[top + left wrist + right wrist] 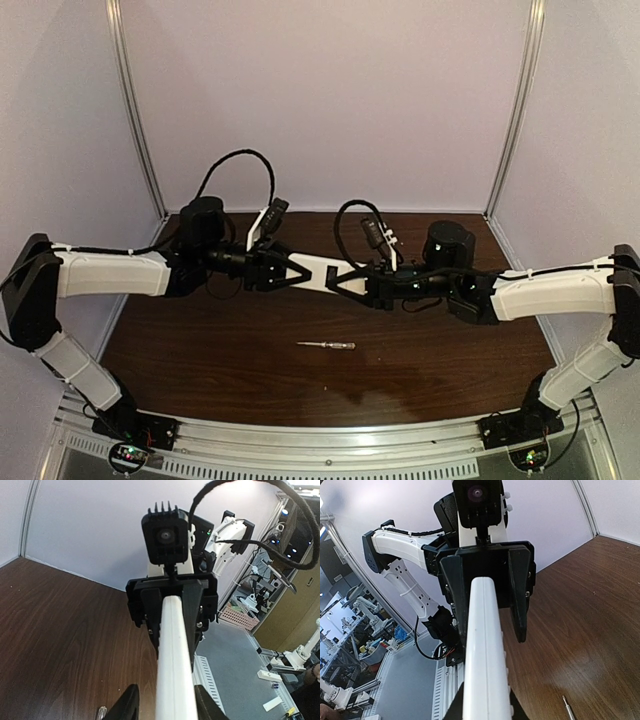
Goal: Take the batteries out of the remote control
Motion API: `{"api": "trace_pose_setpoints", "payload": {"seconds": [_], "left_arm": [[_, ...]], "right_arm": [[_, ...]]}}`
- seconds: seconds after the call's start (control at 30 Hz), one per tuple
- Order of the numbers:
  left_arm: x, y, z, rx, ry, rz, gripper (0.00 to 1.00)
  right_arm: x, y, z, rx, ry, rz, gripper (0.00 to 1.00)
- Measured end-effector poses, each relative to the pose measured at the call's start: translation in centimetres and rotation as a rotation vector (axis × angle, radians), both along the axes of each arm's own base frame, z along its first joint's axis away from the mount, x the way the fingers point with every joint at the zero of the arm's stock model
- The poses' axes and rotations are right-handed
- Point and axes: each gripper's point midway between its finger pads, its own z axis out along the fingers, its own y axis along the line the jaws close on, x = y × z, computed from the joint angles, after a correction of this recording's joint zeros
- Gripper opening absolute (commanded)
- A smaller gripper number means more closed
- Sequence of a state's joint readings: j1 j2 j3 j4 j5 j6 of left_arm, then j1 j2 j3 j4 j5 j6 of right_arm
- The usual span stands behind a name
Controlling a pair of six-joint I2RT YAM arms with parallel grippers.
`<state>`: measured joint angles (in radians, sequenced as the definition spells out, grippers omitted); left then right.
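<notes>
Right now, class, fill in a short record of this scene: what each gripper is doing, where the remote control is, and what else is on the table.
remote control: white, held level in the air above the table, between the two arms
right gripper: shut on its right end
left gripper: jaws on either side of its left end, with a gap showing on one side
screwdriver: lying flat on the table, nearer the arm bases, untouched
batteries: none in view

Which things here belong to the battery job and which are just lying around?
Job: remote control, gripped by the right gripper, left gripper around its other end; no batteries visible.
Lying about: screwdriver on the table.
</notes>
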<state>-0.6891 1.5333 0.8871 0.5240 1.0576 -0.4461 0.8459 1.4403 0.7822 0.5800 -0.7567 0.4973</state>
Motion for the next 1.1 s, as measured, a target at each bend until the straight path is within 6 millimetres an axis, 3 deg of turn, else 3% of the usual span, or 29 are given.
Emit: {"api": "trace_pose_setpoints", "payload": {"seconds": [0.2, 0.4, 0.8, 1.1], "left_arm": [[0.1, -0.3, -0.3, 0.006, 0.020, -0.001, 0.33], [-0.5, -0.7, -0.1, -0.006, 0.013, -0.020, 0.21], [-0.4, -0.8, 0.6, -0.032, 0.010, -0.017, 0.29], [-0.2, -0.9, 0.8, -0.034, 0.038, -0.007, 0.02]], "right_arm": [[0.1, 0.1, 0.0, 0.003, -0.003, 0.001, 0.00], [0.2, 0.3, 0.1, 0.011, -0.009, 0.002, 0.00], [0.3, 0.4, 0.4, 0.020, -0.017, 0.005, 0.00], [0.4, 0.4, 0.4, 0.022, -0.038, -0.001, 0.00]]}}
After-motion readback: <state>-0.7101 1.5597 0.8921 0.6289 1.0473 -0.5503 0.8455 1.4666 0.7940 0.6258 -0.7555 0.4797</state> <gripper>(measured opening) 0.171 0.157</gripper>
